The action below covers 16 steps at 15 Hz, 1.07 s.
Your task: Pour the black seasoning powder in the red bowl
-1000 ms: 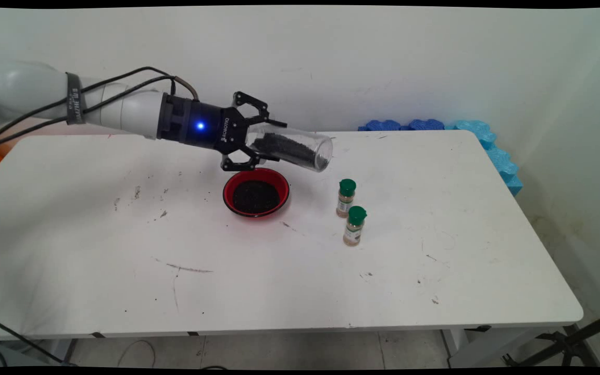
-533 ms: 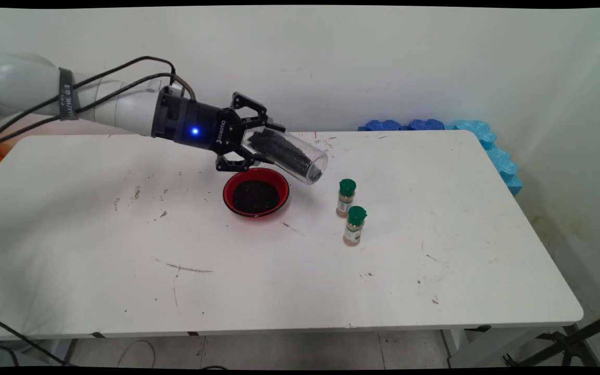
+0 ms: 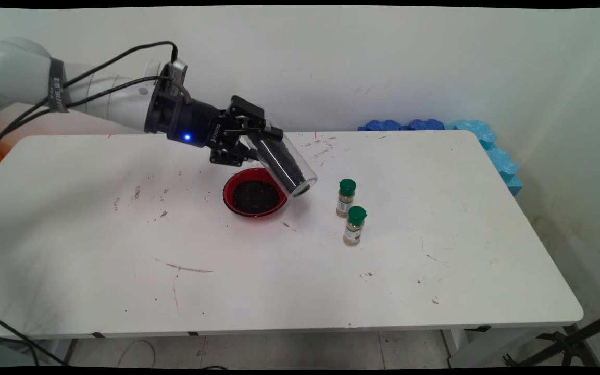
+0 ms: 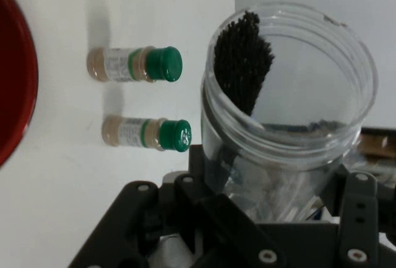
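- Main view: the arm comes in from the upper left and the gripper (image 3: 248, 136) is pinching a clear plastic jar (image 3: 282, 162) near its open mouth, fingers pressed in on either side of it.
- The jar hangs in the air, tilted hard, with its closed base pointing down and to the right, right over the right-hand rim of the red bowl (image 3: 229, 183).
- Black granules (image 3: 285, 165) line the inside of the jar down toward the closed base, and the bowl already has a dark layer of what looks like the same stuff in it.
- Two little spice bottles with green caps stand upright just right of the bowl, the far one (image 3: 346, 198) and the near one (image 3: 354, 225) close together but not touching the bowl.
- All of it sits on the white table (image 3: 435, 291), which has dark specks and scuffs here and there.
- Hand view: looking along the fingers, the jar's mouth (image 4: 291, 82) fills the right half, with the granules piled up one side of the wall.
- Both spice bottles show on the left of this view, and a slice of the red bowl is at the far left edge.
- Handling guess: the jar looks light, thin-walled and smooth, so probably slippery and a bit squashy under a hard squeeze. The straight wall near the base looks like the sane place to hold it.
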Each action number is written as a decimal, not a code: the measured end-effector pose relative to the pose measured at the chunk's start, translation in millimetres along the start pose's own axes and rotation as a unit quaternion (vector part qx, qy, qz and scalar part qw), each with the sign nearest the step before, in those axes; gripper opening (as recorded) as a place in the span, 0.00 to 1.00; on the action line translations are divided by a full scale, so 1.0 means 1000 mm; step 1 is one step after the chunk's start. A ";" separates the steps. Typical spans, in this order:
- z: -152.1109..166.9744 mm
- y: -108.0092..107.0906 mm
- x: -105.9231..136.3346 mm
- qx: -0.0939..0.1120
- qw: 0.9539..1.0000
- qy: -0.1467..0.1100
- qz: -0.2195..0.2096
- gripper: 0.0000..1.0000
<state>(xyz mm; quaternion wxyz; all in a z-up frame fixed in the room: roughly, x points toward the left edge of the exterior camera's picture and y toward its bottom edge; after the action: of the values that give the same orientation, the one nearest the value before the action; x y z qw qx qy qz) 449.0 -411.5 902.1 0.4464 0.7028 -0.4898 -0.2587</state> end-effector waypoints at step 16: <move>-0.005 0.035 -0.016 0.013 0.899 -0.060 0.433 0.00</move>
<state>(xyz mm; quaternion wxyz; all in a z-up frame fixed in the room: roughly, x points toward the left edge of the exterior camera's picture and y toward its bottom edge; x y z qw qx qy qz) 430.7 -399.0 933.8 0.4752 0.4104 -0.7747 -0.0749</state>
